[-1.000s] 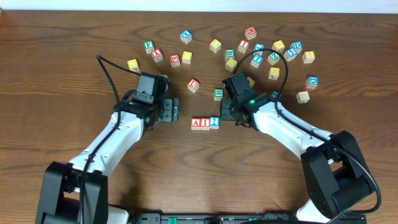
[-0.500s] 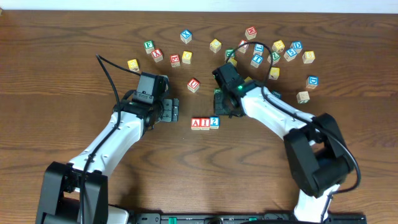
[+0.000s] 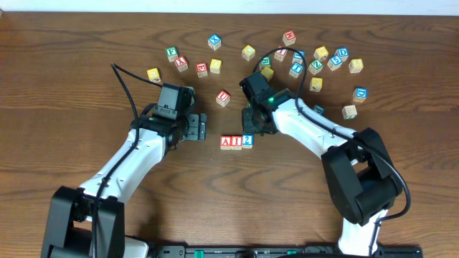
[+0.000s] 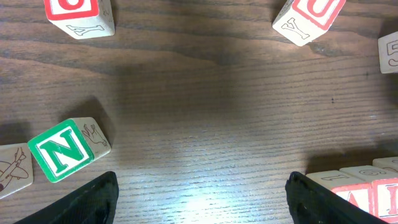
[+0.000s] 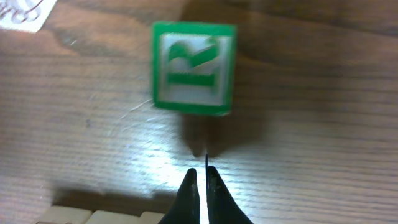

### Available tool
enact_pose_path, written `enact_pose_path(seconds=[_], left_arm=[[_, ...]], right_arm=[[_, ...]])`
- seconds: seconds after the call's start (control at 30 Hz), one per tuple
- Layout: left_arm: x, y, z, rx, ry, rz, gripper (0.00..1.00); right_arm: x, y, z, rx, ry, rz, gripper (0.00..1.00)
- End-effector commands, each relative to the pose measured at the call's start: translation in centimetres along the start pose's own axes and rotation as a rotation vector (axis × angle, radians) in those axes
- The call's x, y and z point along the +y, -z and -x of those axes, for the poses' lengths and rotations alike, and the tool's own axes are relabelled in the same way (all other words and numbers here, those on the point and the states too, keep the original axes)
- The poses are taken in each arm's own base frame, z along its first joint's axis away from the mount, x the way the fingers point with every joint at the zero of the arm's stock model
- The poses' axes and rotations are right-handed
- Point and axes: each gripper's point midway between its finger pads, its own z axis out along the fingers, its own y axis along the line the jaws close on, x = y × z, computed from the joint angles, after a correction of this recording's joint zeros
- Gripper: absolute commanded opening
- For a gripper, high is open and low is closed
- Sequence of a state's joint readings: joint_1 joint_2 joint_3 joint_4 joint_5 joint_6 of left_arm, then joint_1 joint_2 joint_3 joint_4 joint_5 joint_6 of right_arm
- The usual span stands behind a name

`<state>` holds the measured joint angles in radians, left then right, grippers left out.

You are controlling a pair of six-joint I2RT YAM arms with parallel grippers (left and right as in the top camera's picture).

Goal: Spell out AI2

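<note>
Surface: dark brown wood-grain table (image 3: 86, 43), brightly lit from above, with a pale strip of wall along its far edge.
Row: A cube (image 3: 226, 142), I cube (image 3: 237, 142) and 2 cube (image 3: 247, 140) sat side by side near the middle of the table, touching, and read A-I-2 from left to right. The 2 cube sat a touch farther back than the other two.
Loose cubes (image 3: 214, 41): scattered over the far half in red, blue, green and yellow print, well apart from the row.
Left gripper (image 3: 199, 127): low over bare wood just left of the row, jaws spread wide with nothing between them. Its wrist camera showed a green N cube (image 4: 62, 149) to one side and a red U cube (image 4: 309, 15) farther off.
Right gripper (image 5: 203, 177): fingers pressed together on nothing, tips aimed down at the table just short of a green R cube (image 5: 194, 68). From overhead it sat just behind the 2 cube.
Contact: neither gripper touched any cube of the row, as far as I could see.
</note>
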<state>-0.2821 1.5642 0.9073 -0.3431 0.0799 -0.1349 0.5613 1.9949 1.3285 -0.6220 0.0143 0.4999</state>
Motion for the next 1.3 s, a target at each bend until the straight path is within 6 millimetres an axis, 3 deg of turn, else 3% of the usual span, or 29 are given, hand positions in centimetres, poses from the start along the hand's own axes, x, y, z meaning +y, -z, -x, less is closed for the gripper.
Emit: enact_pose_path(seconds=[0.0,1.27], left_arm=[[-0.1,0.7,0.6,-0.019,0.012,-0.009,0.85],[-0.1,0.7,0.6,-0.018,0.012,-0.009,0.85]], right_arm=[[1.1,0.2,0.3,-0.011,0.032,0.012,0.01],[2.2,0.3,-1.3,0.036,0.035,0.023,0.01]])
